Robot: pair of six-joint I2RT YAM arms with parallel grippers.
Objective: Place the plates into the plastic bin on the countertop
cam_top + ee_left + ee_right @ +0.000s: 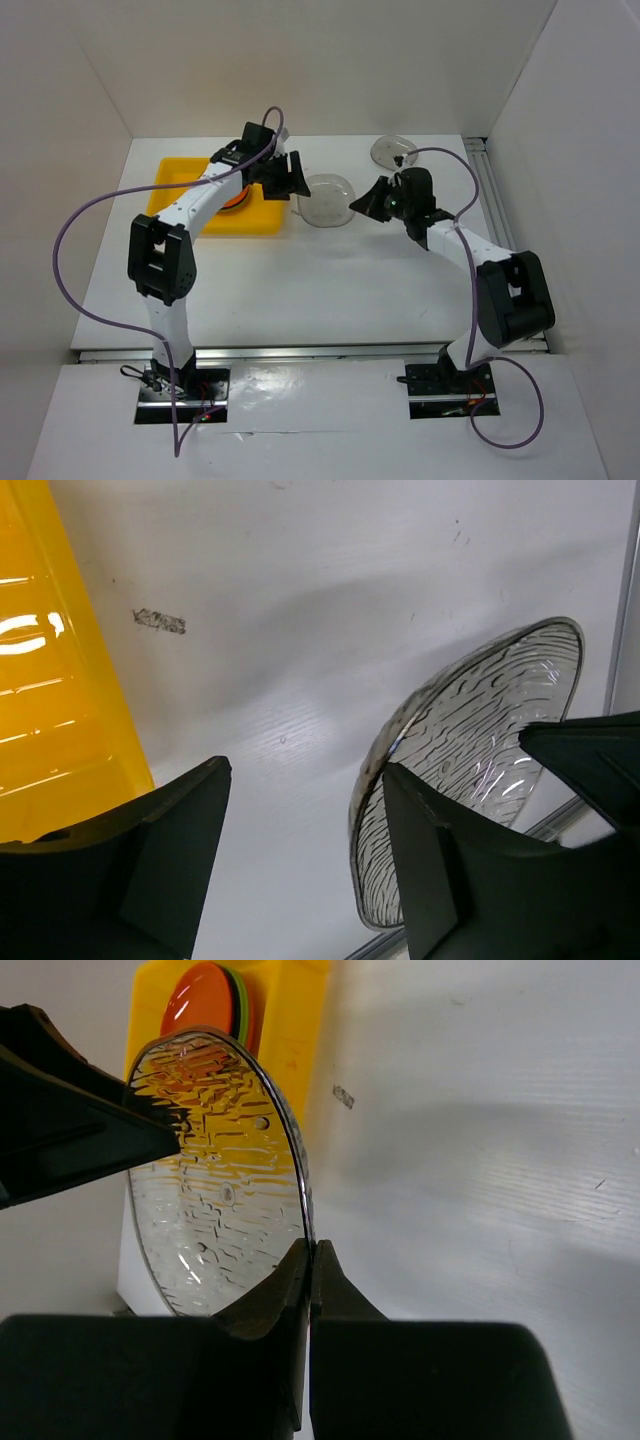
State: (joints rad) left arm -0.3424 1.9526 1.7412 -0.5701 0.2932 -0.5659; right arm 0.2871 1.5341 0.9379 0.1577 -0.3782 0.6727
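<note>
A clear grey textured plate (pixel 325 200) is held tilted on edge just right of the yellow plastic bin (pixel 180 170). My right gripper (pixel 368 203) is shut on its near rim, as the right wrist view shows: gripper (pixel 311 1248), plate (pixel 215 1160). My left gripper (pixel 290 180) is open at the plate's other side. In the left wrist view the plate (pixel 480 730) has its rim beside the right finger of the left gripper (pixel 305 770). An orange plate (pixel 200 1000) lies on a green one (pixel 240 1005) in the bin (pixel 290 1020).
A second clear grey plate (pixel 393 150) lies on the white countertop (pixel 300 280) at the back right. A metal rail (pixel 490 190) runs along the right edge. The bin's wall (pixel 50 710) is close on the left gripper's left. White walls stand around.
</note>
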